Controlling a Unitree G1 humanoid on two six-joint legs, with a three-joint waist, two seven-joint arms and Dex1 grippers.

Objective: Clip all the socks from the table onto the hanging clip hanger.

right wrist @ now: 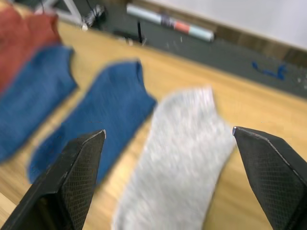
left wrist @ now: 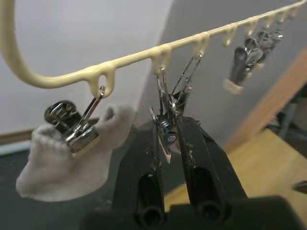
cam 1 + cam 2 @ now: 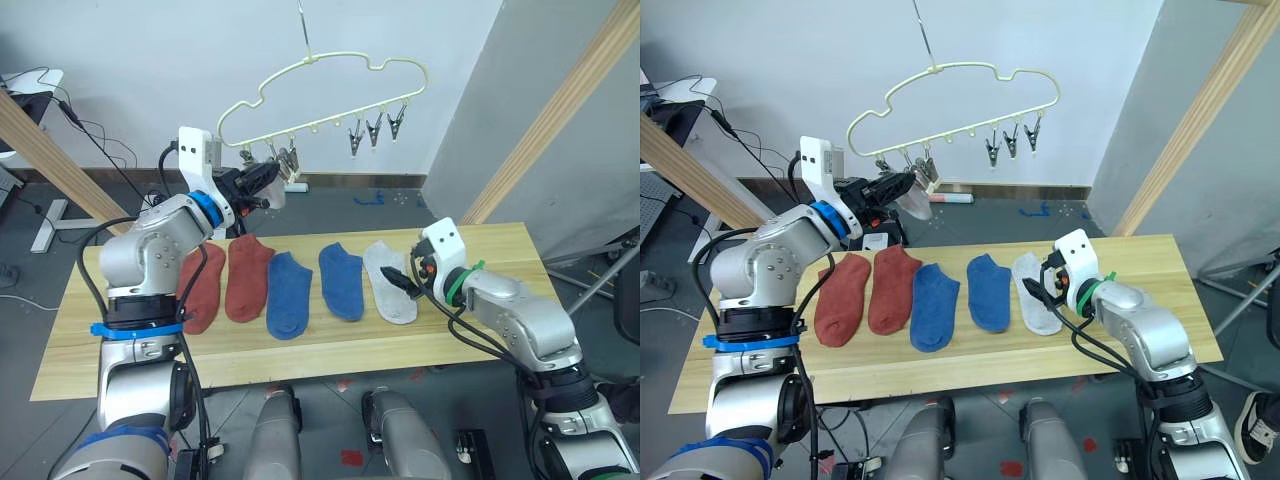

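Note:
The pale-yellow clip hanger (image 3: 934,68) hangs over the back of the table (image 3: 500,250). A light grey sock (image 2: 62,167) hangs from its leftmost clip (image 2: 76,127). My left gripper (image 2: 168,139) is raised to the hanger and shut on the second metal clip (image 2: 165,129), pinching it between the fingers. On the table lie two rust-red socks (image 3: 203,287) (image 3: 248,278), two blue socks (image 3: 288,295) (image 3: 340,282) and one light grey sock (image 1: 177,158) in a row. My right gripper (image 1: 168,134) is open just above that grey sock.
Three more clips (image 3: 373,130) hang at the hanger's right end. Slanted wooden rails stand at the left (image 3: 50,150) and the right (image 3: 560,110). A tube (image 3: 950,198) lies on the floor behind the table. Bare wood lies to the right of the grey sock.

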